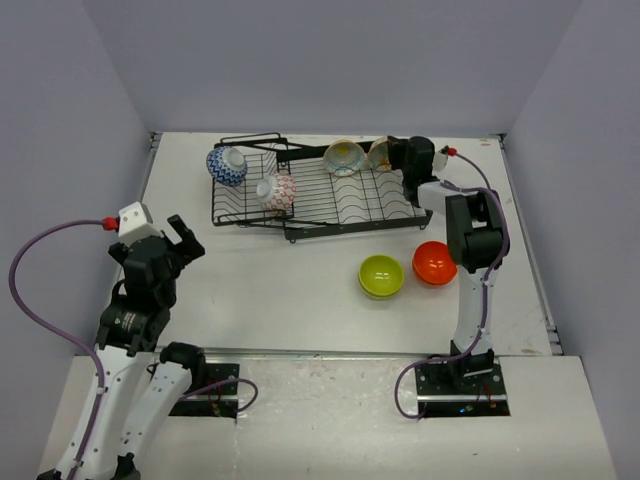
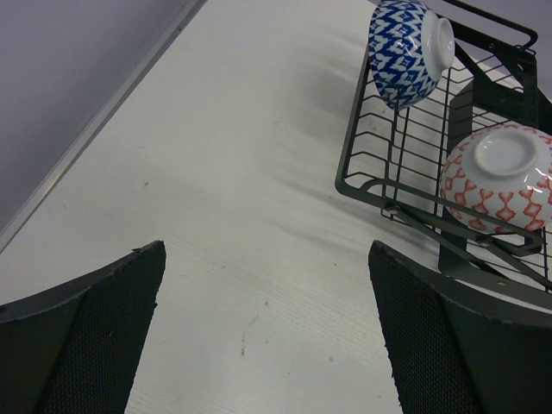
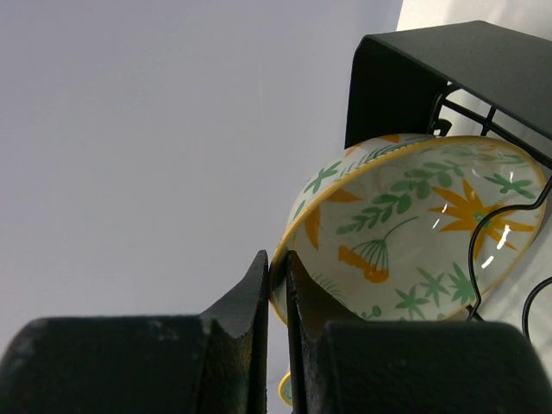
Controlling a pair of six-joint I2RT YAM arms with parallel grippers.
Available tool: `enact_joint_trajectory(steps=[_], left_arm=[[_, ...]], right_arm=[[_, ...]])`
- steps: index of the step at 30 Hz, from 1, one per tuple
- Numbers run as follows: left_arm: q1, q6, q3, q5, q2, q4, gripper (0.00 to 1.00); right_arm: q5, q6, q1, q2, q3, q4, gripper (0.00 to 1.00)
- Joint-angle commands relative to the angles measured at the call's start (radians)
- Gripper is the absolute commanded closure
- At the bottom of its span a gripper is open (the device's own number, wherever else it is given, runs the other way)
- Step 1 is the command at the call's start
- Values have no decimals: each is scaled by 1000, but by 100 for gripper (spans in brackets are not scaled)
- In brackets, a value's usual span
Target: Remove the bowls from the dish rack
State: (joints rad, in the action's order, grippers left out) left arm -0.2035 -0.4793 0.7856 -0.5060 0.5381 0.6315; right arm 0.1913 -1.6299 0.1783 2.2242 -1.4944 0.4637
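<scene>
So far the green bowl (image 1: 381, 275) and orange bowl (image 1: 434, 262) are out, around 5 o'clock from the rack (image 1: 330, 195); four remain. Your right gripper (image 3: 278, 263) pinches a leafy bowl (image 3: 405, 233), left gripper (image 2: 267, 250) spread.

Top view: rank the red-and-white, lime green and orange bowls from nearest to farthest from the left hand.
1. Red-and-white bowl, in the dish rack, up and right of the left hand.
2. Lime green bowl, out of the rack, farther right.
3. Orange bowl, beside the green one, farthest right.

2 white-and-black arms (image 1: 108, 372), purple cables (image 1: 19, 292), black fingers (image 2: 97, 343)
</scene>
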Motion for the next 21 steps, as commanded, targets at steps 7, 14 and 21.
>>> enact_joint_trajectory(steps=[7, 14, 21], left_arm=[[-11, -2, 37, -14, 5, 2, 0], [-11, -2, 34, -12, 2, 2, 0], [-16, -1, 34, -9, 2, -1, 0]], right_arm=[[17, 22, 1, -20, 131, 360, 100], [0, 61, 1, -11, 146, 544, 100], [7, 111, -7, -81, 198, 599, 100]])
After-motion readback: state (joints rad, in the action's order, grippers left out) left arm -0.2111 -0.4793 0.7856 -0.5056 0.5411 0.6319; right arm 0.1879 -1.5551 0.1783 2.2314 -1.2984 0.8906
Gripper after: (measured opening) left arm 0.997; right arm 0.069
